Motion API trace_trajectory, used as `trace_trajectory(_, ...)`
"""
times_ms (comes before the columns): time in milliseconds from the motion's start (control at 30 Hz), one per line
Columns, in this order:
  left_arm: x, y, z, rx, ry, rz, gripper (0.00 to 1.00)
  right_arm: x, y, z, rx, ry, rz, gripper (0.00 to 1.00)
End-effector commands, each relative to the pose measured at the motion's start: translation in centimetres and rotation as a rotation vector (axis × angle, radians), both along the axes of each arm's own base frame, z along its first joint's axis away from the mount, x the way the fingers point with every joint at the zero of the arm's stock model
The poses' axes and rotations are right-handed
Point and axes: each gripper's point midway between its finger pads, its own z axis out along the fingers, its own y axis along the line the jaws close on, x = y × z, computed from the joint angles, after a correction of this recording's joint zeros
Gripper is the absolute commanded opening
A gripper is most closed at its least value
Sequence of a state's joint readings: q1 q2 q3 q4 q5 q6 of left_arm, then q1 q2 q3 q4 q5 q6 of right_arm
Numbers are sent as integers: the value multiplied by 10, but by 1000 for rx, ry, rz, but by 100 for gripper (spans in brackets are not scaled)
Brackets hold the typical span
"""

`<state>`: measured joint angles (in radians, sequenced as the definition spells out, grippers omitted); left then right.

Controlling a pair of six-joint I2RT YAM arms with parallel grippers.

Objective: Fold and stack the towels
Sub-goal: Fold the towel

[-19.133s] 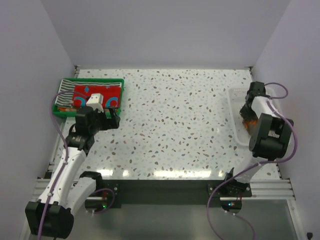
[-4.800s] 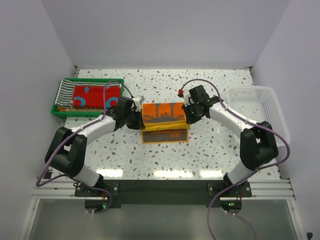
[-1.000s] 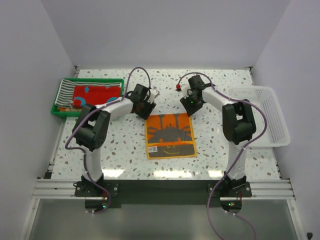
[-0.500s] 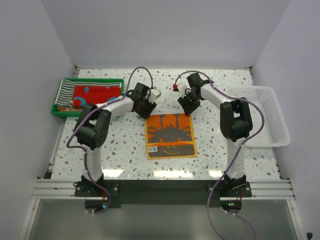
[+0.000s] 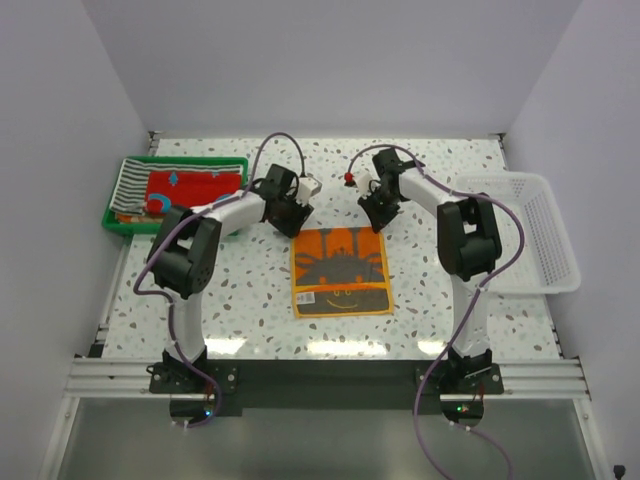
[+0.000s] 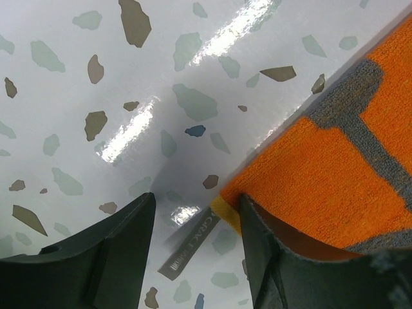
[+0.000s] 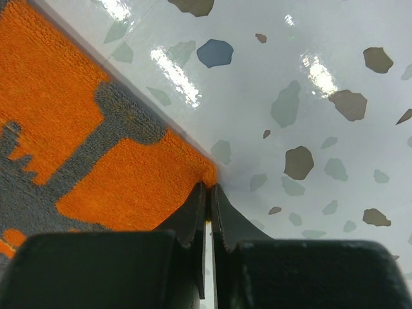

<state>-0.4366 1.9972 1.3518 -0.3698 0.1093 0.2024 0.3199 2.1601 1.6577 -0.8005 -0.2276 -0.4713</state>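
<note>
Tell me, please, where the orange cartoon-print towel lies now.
In the top view, the orange cartoon-print towel lies flat mid-table, between the green plastic tray at left and white mesh basket at right.

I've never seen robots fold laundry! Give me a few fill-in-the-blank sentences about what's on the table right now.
1. The cartoon towel lying flat between the two arms is mostly ___.
2. The right jaws, at that towel's far right corner, are ___.
3. The left jaws, straddling its far left corner, stand ___.
4. The red towel lies in the ___ tray on the left.

Missing words: orange; shut; open; green.
</note>
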Motion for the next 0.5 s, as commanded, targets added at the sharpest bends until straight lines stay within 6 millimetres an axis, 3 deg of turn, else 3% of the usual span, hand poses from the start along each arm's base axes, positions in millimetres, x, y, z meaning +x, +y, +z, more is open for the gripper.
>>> trace_trajectory(0, 4, -6, 16, -52, -6, -30, 61, -6, -8, -18, -41, 42, 13, 0)
trace_trajectory(100, 8, -16, 38, -130, -44, -50, 63, -7, -6, -18, -36, 43, 14, 0)
trace_trajectory(200, 11, -20, 48, -176, -46, -64, 59, -8, -7, -18, -42, 41, 14, 0)
trace_trajectory(467, 7, -20, 34, -180, 9, -79, 53, -9, -9, -19, -55, 40, 15, 0)
